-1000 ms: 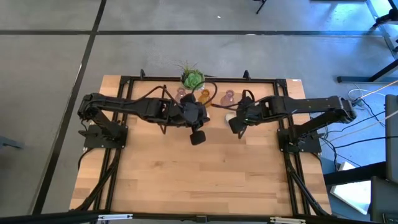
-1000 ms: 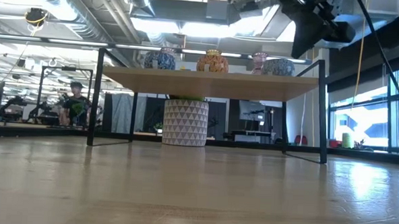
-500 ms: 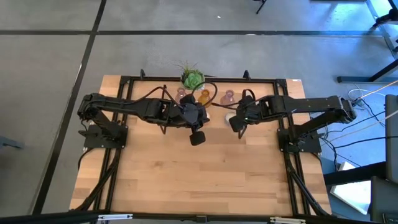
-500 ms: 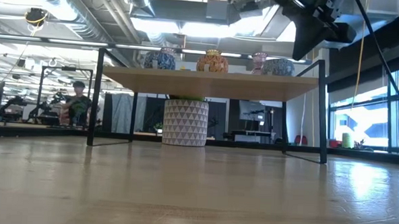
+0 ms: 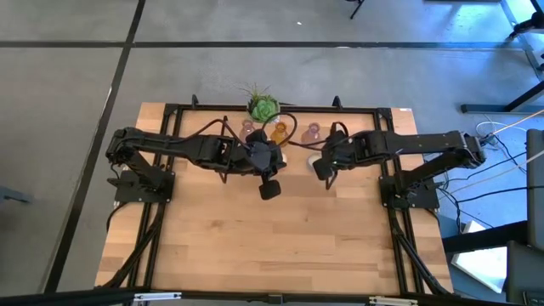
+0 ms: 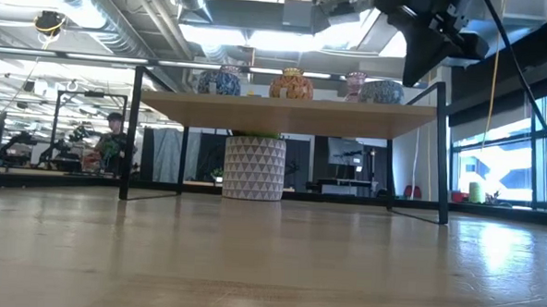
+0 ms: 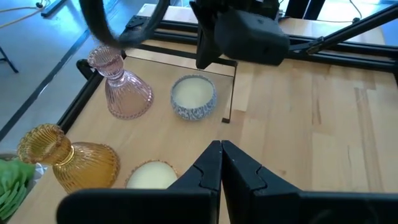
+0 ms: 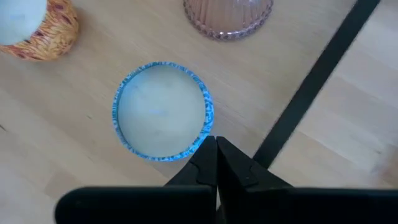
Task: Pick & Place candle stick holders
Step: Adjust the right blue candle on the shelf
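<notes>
The candle stick holders stand on a raised wooden shelf (image 6: 284,112) at the table's far side. The left wrist view shows a pink glass one (image 7: 121,87), an amber glass one (image 7: 68,158), a low blue-patterned one (image 7: 194,96) and a low cream one (image 7: 152,177). My right gripper (image 8: 216,149) is shut and empty above the shelf, beside a low blue-rimmed holder (image 8: 163,111); an orange-patterned one (image 8: 37,25) and a pink glass base (image 8: 227,12) are nearby. My left gripper (image 7: 221,155) is shut and empty, nearer the table's middle (image 5: 270,189).
The shelf has a black metal frame (image 8: 311,87) with legs (image 6: 126,133) on the table. A green spiky plant (image 5: 262,106) in a white patterned pot (image 6: 254,167) stands at the far edge. Bare wooden table (image 5: 272,246) lies toward the near edge. A person (image 6: 112,142) is far behind.
</notes>
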Controlling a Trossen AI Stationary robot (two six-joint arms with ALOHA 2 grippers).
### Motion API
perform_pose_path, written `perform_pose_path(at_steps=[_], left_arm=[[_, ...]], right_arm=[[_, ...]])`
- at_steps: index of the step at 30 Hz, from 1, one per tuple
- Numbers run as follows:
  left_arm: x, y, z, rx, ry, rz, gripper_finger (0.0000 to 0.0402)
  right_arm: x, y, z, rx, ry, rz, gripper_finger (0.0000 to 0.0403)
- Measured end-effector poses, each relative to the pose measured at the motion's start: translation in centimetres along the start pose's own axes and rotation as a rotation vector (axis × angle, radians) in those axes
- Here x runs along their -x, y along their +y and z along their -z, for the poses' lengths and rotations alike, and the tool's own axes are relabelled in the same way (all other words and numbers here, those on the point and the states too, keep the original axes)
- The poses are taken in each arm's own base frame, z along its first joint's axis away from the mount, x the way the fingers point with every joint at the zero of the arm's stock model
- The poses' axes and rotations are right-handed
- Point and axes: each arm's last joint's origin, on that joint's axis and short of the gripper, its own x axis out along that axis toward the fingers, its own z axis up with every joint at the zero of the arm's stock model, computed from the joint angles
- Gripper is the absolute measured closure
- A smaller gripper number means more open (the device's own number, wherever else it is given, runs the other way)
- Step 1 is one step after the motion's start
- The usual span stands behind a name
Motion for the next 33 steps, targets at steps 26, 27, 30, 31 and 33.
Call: perform_pose_path(at_steps=[26,27,30,31,33], left_arm=[[0.05,-0.13,0.00,-0.005,-0.007,-0.014,0.0400],[0.05,-0.13,0.00,-0.005,-0.007,-0.014,0.0400],[0.05,-0.13,-0.01,-0.006,-0.008,-0.014,0.0400],[0.05,-0.13,-0.01,-0.006,-0.008,-0.014,0.0400],[0.05,-0.13,-0.01,-0.006,-0.008,-0.014,0.0400]], right_arm=[[-0.23,0.35,-0.15,0.011,-0.020,-0.013,0.0403],[-0.23,0.35,-0.16,0.011,-0.020,-0.014,0.0403],[-0.23,0.35,-0.15,0.011,-0.018,-0.015,0.0403],[-0.23,0.36,-0.15,0.011,-0.018,-0.015,0.0403],[-0.23,0.36,-0.15,0.011,-0.018,-0.015,0.0403]])
